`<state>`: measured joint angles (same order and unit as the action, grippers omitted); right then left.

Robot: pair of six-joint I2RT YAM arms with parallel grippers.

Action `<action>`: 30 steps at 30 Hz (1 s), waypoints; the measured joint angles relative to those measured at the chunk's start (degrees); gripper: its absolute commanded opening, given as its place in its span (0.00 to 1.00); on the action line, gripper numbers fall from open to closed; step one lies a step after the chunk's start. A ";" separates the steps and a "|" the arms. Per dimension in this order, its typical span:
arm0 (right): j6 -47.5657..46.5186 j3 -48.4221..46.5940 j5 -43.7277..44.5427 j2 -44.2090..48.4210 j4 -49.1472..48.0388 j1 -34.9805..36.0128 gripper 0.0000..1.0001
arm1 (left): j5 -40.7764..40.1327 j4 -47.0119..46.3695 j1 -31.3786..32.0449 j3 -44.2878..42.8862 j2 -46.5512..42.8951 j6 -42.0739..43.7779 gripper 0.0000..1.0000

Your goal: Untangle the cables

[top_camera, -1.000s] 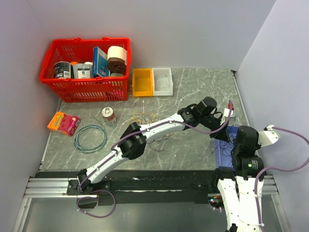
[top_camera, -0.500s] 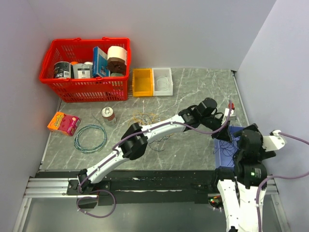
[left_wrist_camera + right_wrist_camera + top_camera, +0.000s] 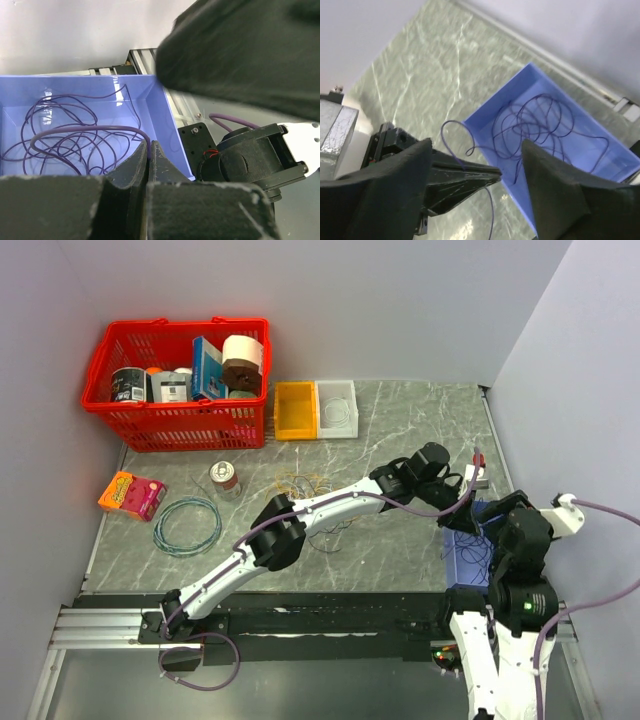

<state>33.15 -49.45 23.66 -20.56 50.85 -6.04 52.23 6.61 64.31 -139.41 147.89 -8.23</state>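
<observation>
A dark purple cable [image 3: 535, 125] lies coiled in the blue bin [image 3: 600, 160] at the table's right. One strand [image 3: 85, 129] arches up from the coil [image 3: 60, 145] to my left gripper [image 3: 149, 145], which is shut on it just above the bin's [image 3: 462, 558] rim. My right gripper [image 3: 476, 146] hangs open over the same spot, with the left fingers [image 3: 465, 175] between its jaws and nothing held. A loose heap of thin yellow and dark cables [image 3: 312, 490] lies mid-table under the left arm. In the top view the left gripper [image 3: 462, 504] and right gripper [image 3: 493, 512] are close together.
A teal coiled hoop [image 3: 187, 524], a can [image 3: 224, 478] and an orange packet [image 3: 131, 494] lie on the left. A red basket [image 3: 175, 420] of goods stands at the back left. Yellow [image 3: 296, 410] and white [image 3: 337, 408] bins sit at the back, the white one holding a pale coil.
My right gripper has opened from shut, and the right arm has shifted slightly by the blue bin. The left arm has stayed in place, still pinching the purple strand.
</observation>
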 measured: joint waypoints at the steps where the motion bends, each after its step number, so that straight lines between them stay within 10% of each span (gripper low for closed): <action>1: 0.02 0.00 -0.94 -0.81 -0.13 0.00 0.58 | 0.04 0.11 -0.02 0.00 0.00 0.00 0.01; 17: 0.04 3.45 -9.81 -2.51 -2.12 -0.74 0.57 | 0.90 0.11 -0.48 0.00 0.00 -0.52 0.01; 26: -1.68 6.67 -11.21 -4.11 -4.94 -3.28 0.00 | 1.57 0.15 -0.55 0.00 0.00 -0.59 0.01; 30: -3.26 6.58 -12.37 -5.40 -6.21 -4.70 0.00 | 1.75 0.09 -0.52 0.00 0.00 -0.63 0.08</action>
<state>29.89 -42.87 11.29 -25.96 44.64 -10.74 53.98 6.70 63.79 -139.41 147.89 -8.86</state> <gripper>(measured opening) 0.012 0.025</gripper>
